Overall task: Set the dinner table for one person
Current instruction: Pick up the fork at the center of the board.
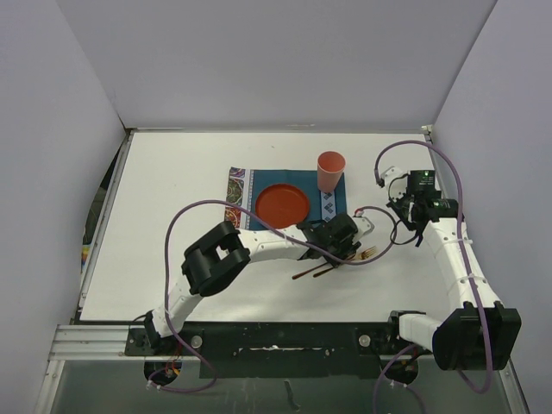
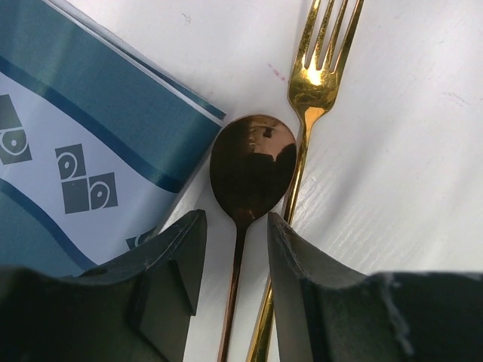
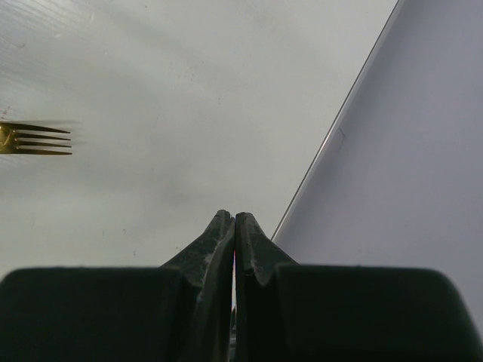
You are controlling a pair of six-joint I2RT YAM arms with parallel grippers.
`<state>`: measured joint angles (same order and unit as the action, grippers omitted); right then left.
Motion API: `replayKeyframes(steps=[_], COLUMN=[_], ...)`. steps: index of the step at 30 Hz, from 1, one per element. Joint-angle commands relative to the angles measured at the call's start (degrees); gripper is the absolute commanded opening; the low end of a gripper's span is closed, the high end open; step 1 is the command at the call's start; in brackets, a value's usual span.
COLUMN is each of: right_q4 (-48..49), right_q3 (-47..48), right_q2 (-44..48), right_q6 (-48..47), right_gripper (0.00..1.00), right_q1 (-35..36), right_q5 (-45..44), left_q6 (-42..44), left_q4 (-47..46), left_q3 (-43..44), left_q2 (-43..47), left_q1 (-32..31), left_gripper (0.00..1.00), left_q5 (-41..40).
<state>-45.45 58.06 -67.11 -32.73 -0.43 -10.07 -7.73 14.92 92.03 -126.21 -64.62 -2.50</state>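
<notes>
Plainly, the dinner table (image 1: 172,172) was the fixed part of the job: a broad, rigid white top reaching well beyond the placemat (image 1: 276,175) on every side. It looked smooth and probably slick, a surface to set things on rather than take hold of. On the placemat sat an orange plate (image 1: 282,205), with an orange cup (image 1: 330,171) at the placemat's far right corner.

Off the placemat's near right corner, a gold spoon (image 2: 253,162) lay flat on the bare top, its bowl just beside the placemat's edge. A gold fork (image 2: 313,83) lay close along the spoon's other side. The left gripper (image 2: 236,226) hung over the spoon with its fingers (image 2: 181,256) spread either side of the thin handle, a gap showing on both sides, pinching nothing. The right gripper (image 3: 234,222) waited well away from the placemat, fingers pressed together and empty.

The spoon was likely light, stiff and slippery, being polished metal lying flush on a hard top. The best hold seemed to be across the narrow neck just below the bowl, squarely, without catching the fork.
</notes>
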Motion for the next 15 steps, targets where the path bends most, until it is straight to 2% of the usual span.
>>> replayKeyframes(steps=[1,15], right_q4=[2.42,2.21], right_q3=[-0.37,-1.23], right_q2=[0.19,0.39], right_q6=[0.57,1.71], right_gripper=[0.00,0.00], right_q1=[-0.46,-0.45], right_q5=[-0.75,-0.13], left_q6=[-1.04,0.08], left_q4=[-1.20,-2.31], left_q3=[-1.16,-4.70], left_q2=[5.92,13.73], left_q1=[-0.38,-2.83], left_gripper=[0.36,0.36], left_q5=[1.69,-2.04])
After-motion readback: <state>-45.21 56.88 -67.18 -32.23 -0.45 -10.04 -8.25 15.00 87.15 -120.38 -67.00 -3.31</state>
